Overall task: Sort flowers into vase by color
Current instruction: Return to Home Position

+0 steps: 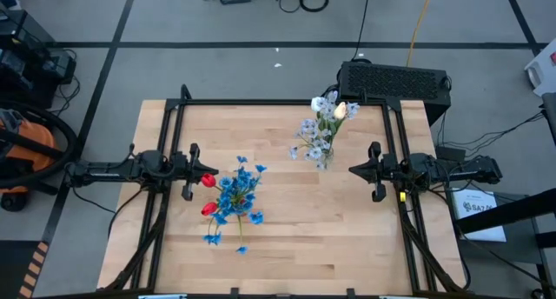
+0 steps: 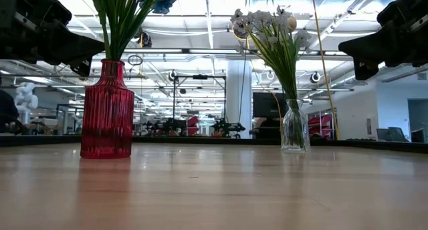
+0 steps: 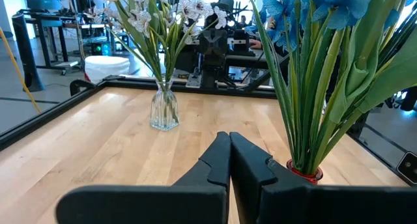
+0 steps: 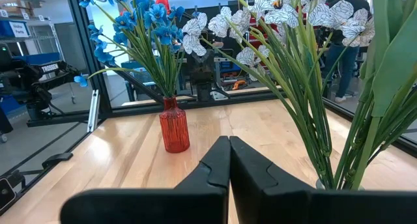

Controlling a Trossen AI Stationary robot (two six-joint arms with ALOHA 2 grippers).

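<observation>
Nearest, left of the middle of the table (image 1: pixel 347 238), the red vase (image 2: pixel 107 113) holds the bright blue clusters (image 1: pixel 236 190) and two red tulips (image 1: pixel 208 181). A little farther, the left gripper (image 3: pixel 229 138) hovers just left of that bunch, its fingers pressed together on nothing. The right gripper (image 4: pixel 229 140) hangs by the table's right edge, likewise closed and empty. Farther off, right of centre, the transparent vase (image 2: pixel 294 126) carries the pale white sprays (image 1: pixel 323 125) and a cream tulip (image 1: pixel 340 110). No stem lies loose on the wood, so the sorting looks finished. These flowers should be light, with thin stems that are springy and rather slick, and soft heads. The place to pinch is mid-stem, below the head, lifting straight up, since either top-heavy vase could tip and the glass one could break.
</observation>
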